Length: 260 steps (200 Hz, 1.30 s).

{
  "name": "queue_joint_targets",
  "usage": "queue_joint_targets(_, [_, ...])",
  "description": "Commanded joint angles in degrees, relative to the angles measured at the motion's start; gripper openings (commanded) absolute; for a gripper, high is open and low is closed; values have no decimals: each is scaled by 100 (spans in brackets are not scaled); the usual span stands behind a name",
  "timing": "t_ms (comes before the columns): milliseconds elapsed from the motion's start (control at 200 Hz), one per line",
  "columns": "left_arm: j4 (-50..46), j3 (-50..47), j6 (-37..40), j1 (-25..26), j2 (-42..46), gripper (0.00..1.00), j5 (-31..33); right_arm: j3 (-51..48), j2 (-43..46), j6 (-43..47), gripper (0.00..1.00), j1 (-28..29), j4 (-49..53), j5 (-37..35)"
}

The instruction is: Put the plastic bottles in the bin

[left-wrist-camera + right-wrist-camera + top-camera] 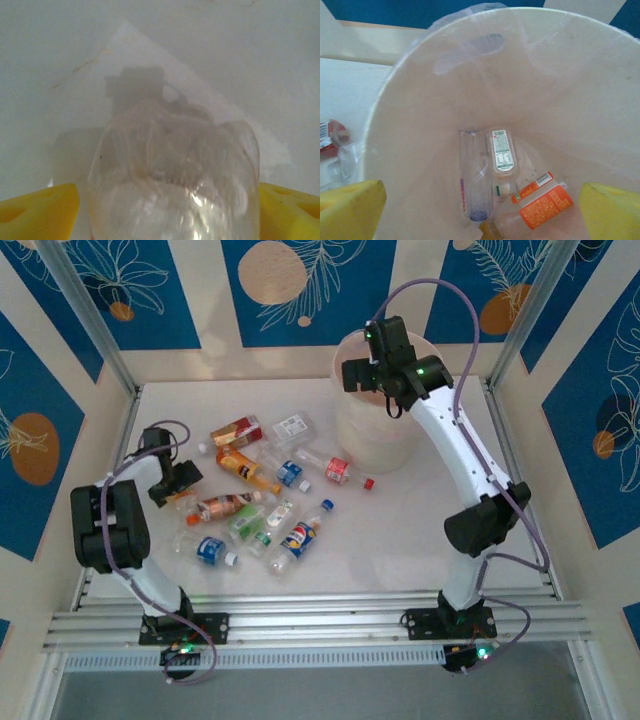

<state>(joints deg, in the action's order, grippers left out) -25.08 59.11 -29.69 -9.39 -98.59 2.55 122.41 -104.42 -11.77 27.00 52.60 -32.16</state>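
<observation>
Left fingers (40, 210) straddling clear bottle (175, 190) on tabletop (400, 550), grip unclear, right fingers (350, 207) spread empty over bin (570, 75) holding bottles (502, 152)

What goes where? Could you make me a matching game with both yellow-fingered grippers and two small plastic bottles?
1. left gripper
2. right gripper
3. orange-labelled plastic bottle
4. red-capped, red-labelled plastic bottle

A. lying on the white table
B. at the bottom of the round white bin
C. fingers either side of a crushed clear plastic bottle
D. open above the bin

Pairs: 1-C, 2-D, 3-B, 4-A
</observation>
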Motion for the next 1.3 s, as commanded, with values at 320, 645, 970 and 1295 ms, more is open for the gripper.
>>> queue_joint_targets(320, [37,547,168,-180,-138,63,211,-784,864,4,99,454,-608,-362])
queue_joint_targets(645, [-168,804,137,-203,754,49,-103,-1700,1508,-484,99,489,-1055,570])
queue_joint_targets(970, [-96,973,-274,220,1926,51,-1357,-2860,1930,-699,99,515,-1780,1650])
queue_joint_targets(1295, [865,1225,-1387,1727,2153,51,-1696,-3839,2049,-960,99,763,-2988,3377])
